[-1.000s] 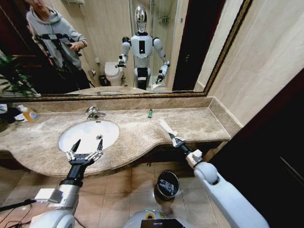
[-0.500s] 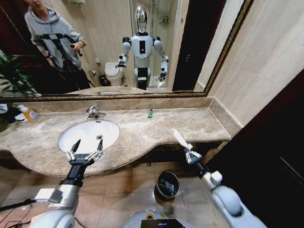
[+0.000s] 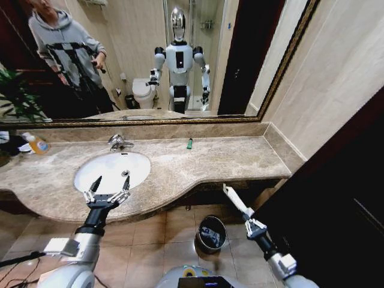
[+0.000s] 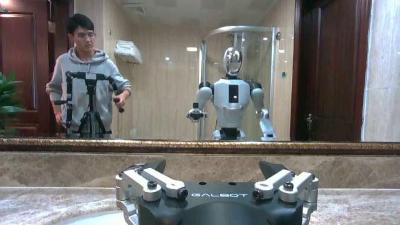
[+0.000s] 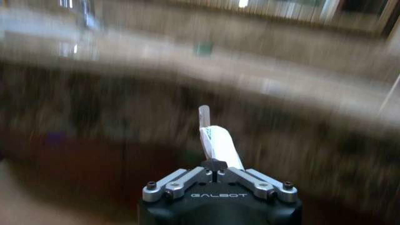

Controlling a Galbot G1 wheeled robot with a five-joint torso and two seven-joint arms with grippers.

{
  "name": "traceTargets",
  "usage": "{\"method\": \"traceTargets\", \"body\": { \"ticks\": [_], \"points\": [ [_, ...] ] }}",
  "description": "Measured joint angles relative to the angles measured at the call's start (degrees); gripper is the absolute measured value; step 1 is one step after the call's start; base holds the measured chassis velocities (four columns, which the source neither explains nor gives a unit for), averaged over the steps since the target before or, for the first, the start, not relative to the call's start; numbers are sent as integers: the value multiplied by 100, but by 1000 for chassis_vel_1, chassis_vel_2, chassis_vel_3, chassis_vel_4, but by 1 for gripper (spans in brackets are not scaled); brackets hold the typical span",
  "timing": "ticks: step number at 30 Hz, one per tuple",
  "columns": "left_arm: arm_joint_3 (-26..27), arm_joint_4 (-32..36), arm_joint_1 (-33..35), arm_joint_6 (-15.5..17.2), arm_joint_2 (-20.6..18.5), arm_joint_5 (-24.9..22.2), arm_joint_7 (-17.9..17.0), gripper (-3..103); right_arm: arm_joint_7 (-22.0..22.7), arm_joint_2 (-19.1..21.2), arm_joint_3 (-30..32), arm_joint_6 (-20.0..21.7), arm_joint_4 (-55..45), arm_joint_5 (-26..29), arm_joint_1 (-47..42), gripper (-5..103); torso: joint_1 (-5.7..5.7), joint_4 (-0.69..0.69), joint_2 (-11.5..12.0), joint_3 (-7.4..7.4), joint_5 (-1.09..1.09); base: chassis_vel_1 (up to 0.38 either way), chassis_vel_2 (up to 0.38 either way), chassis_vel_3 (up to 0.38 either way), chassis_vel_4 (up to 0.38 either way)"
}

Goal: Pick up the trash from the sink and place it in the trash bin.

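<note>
Right hand [image 3: 248, 224] clamped on long white packet [image 3: 234, 201], beside trash bin [image 3: 211, 233]; left hand [image 3: 107, 191] spread wide.

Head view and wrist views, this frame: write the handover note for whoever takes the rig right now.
Right gripper: shut on the white packet, off the counter's front edge, up and to the right of the bin on the floor.
Left gripper: open, idle over the sink's front rim.
Green tube lies on the counter near the mirror.
Done: packet lifted off the counter.
Left: drop the packet in the bin, then fetch the tube and check for other litter.
</note>
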State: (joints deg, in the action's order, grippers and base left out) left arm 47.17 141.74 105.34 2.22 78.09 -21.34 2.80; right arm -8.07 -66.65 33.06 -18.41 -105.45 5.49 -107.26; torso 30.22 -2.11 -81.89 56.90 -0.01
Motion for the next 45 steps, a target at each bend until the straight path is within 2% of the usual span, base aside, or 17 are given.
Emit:
{"method": "traceTargets", "body": {
  "ticks": [5, 8, 9, 11, 12, 14, 15, 16, 20, 25, 28, 38, 40, 43, 45],
  "points": [
    [0, 0, 0, 0, 0, 0, 0, 100, -347, -37, -190, 323, 887, -386, 515, 0, 0, 1, 0, 0, 3, 0, 0, 0, 0],
    [0, 0, 0, 0, 0, 0, 0, 100, -723, -25, -403, 770, 1482, -761, 1193, 0, 0, 0, 0, 0, 2, 0, 0, 0, 0],
    [0, 0, 0, 0, 0, 0, 0, 100, -723, -25, -403, 770, 1482, -761, 1193, 0, 0, 0, 0, 0, 2, 0, 0, 0, 0],
    [0, 0, 0, 0, 0, 0, 0, 100, -954, -15, -556, 1150, 1850, -1150, 1645, 0, 1, -1, 0, 1, 0, 0, 0, 0, 0],
    [0, 0, 0, 0, 0, 0, 0, 100, -954, -15, -556, 1150, 1850, -1150, 1645, 0, 1, -1, 0, 1, 0, 0, 0, 0, 0],
    [0, 0, 0, 0, 0, 0, 0, 100, -1093, -12, -721, 1308, 2250, -1542, 2005, 0, 1, -1, 0, 1, 0, 0, 0, 0, 0],
    [0, 0, 0, 0, 0, 0, 0, 100, -1136, -38, -802, 1266, 2561, -1888, 2223, 0, 1, -1, 1, 1, 0, 0, 0, 0, 0],
    [0, 0, 0, 0, 0, 0, 0, 100, -1136, -38, -802, 1266, 2561, -1888, 2223, 0, 1, -1, 1, 1, 0, 0, 0, 0, 0],
    [0, 0, 0, 0, 0, 0, 0, 100, -1121, -283, -876, 626, 3920, -3283, 3022, 0, 1, -1, 1, 1, 0, 0, 0, 0, 0],
    [0, 0, 0, 0, 0, 0, 0, 100, -1090, -585, -858, 377, 4989, -3924, 3609, 0, 1, -1, 1, 1, 2, 0, 0, 0, 0],
    [0, 0, 0, 0, 0, 0, 0, 100, -1093, -674, -922, 349, 5302, -4013, 3771, 0, 1, 0, 1, 1, -2, 0, 0, 0, 0],
    [0, 0, 0, 0, 0, 0, 0, 100, -1035, -1130, -1087, 338, 6013, -4317, 4365, 0, 1, -1, 1, 1, 3, 0, 0, 0, 0],
    [0, 0, 0, 0, 0, 0, 0, 100, -1027, -1144, -1087, 337, 6071, -4328, 4411, -3, 1, -1, 1, 0, 0, 0, 0, 0, 0],
    [0, 0, 0, 0, 0, 0, 0, 100, -1007, -1136, -1100, 335, 6132, -4296, 4458, 13, 1, 0, 1, 0, 1, 0, 0, 0, 0],
    [0, 0, 0, 0, 0, 0, 0, 100, -1004, -1124, -1113, 339, 6131, -4239, 4460, 13, 0, 0, 1, 0, 0, 0, 0, 0, 0]
  ]
}}
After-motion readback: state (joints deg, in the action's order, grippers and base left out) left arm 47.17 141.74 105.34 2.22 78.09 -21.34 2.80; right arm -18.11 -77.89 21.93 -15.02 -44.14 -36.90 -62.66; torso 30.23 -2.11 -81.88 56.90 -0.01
